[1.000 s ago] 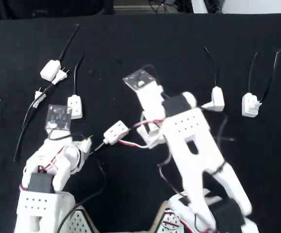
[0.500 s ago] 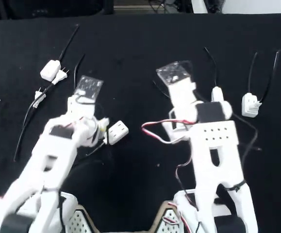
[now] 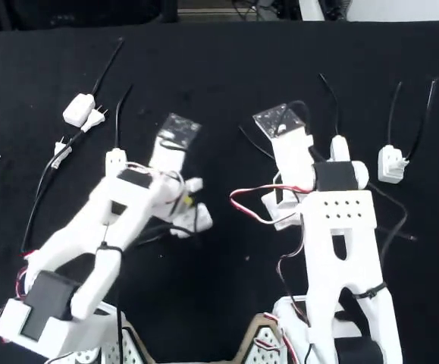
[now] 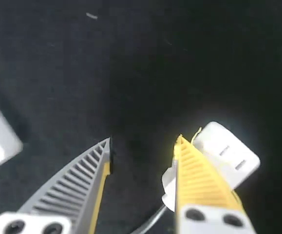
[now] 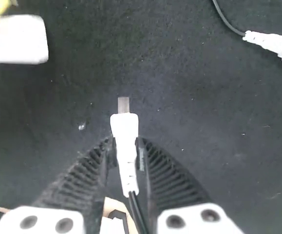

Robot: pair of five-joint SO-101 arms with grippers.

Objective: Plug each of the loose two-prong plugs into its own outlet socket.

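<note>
Your right gripper (image 5: 125, 146) is clamped on a white two-prong plug (image 5: 124, 131). Its ribbed fingers press both sides, the metal prong end sticks out past the fingertips, and the black cord runs back between them. The plug points across bare black table cloth (image 5: 204, 112) and touches no socket.

Your left gripper (image 4: 143, 146) stands wide apart, with nothing between its grey finger and its yellow finger (image 4: 197, 175). A white outlet socket (image 4: 231, 153), two slots showing, lies just outside the yellow finger; you cannot tell whether they touch.

Farther out, the high view shows the two arms side by side near the middle of the table.

- **Left of the left arm:**
  - A white adapter block (image 3: 77, 110) lies with a small pronged plug (image 3: 96, 117) just beside it.
  - Another loose plug (image 3: 61, 150) lies nearer you.
  - A corded white block (image 3: 115, 161) sits at the arm's edge.
- **By the right arm:**
  - A white plug body (image 3: 340, 150) lies just beside the wrist.
  - A second corded block (image 3: 390, 164) lies farther right, apart from the arm.
</note>
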